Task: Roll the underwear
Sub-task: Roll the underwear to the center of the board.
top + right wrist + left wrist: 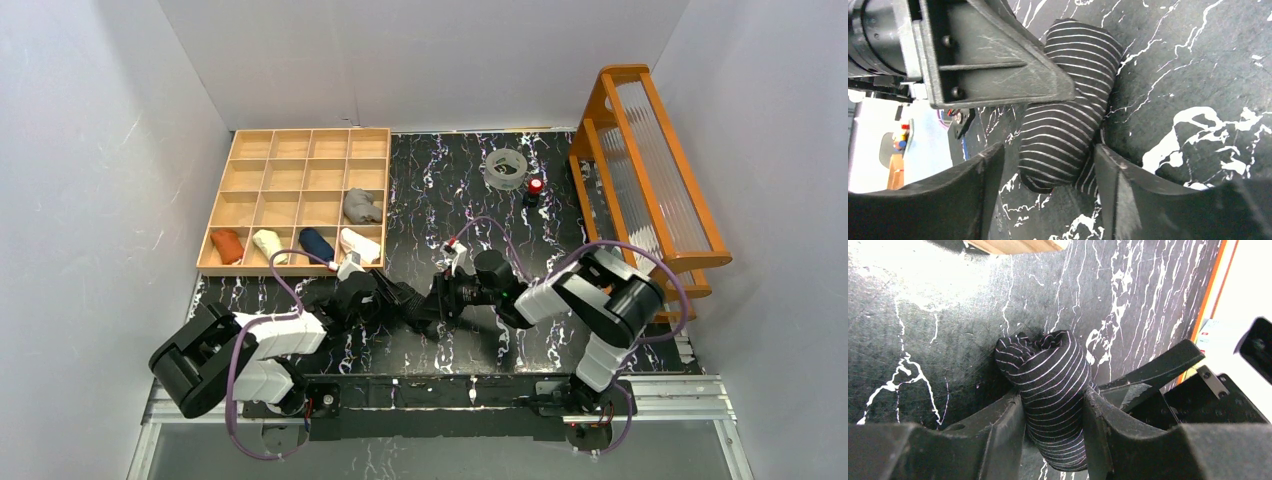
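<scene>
A black rolled cloth underwear garment with thin pale stripes [1053,385] is laid on the black white-veined desk [923,350]. It is clamped on both sides by the left fingers [1003,435]. The right fingers [973,190] are spread wide about one end, with a gap seen on one side.

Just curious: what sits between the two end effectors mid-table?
The rolled black striped underwear, squeezed by the left end effector, with the right end effector open around it; both wrist views show it.
</scene>
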Controlling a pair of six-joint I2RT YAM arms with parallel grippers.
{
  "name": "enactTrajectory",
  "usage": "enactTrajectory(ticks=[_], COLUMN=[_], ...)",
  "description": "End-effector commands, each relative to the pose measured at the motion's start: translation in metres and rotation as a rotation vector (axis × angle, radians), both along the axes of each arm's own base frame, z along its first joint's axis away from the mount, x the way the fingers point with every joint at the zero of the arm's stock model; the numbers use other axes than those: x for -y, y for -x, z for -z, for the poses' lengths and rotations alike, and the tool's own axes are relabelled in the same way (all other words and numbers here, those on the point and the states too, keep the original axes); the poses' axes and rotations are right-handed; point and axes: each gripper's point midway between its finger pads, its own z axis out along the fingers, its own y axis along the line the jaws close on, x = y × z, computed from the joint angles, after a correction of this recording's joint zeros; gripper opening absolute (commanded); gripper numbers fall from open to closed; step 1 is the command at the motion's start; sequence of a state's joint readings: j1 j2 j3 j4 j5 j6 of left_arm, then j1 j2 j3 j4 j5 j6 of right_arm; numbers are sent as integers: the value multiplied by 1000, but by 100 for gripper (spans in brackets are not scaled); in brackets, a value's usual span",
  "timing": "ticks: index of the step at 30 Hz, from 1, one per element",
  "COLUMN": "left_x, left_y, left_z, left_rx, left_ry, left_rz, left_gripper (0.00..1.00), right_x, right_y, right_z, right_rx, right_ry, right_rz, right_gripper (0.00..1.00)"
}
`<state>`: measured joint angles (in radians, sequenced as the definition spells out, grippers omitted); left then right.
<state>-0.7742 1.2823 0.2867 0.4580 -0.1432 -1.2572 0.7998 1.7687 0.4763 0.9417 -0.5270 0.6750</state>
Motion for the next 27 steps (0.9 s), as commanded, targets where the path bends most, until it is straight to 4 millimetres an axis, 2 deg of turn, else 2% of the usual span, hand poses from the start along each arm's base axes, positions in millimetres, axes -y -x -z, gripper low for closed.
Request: enactTrajectory(ticks=[1, 5, 10, 13, 16, 22, 27], left_x=[-43, -43, -40, -39, -39, -35, -33], left_y=[34, 31, 25, 24, 25, 22, 21], left_z=[59, 55, 47, 44, 44, 42, 41], left_rx=[-141, -137, -121, -121, -128, -130, -131], left_ry=[-208, -245, -259, -261, -261, -249, -250], left_rz=[-4, 11, 19, 20, 18, 12, 17], left_gripper=[36, 36, 36, 36, 36, 36, 36], right_x=[27, 30, 27, 19, 3, -22, -23], right_y=[7, -8, -18, -24, -19, -6, -10], right_z=[26, 2, -18, -34, -44, -42, -20], right_rx=[88, 284, 573, 690, 770, 912, 903], right_ry=[182, 199, 286, 296, 285, 315, 402], right_rz=[-35, -31, -32, -5, -15, -62, -65], right_gripper=[77, 81, 80, 80, 79, 74, 71])
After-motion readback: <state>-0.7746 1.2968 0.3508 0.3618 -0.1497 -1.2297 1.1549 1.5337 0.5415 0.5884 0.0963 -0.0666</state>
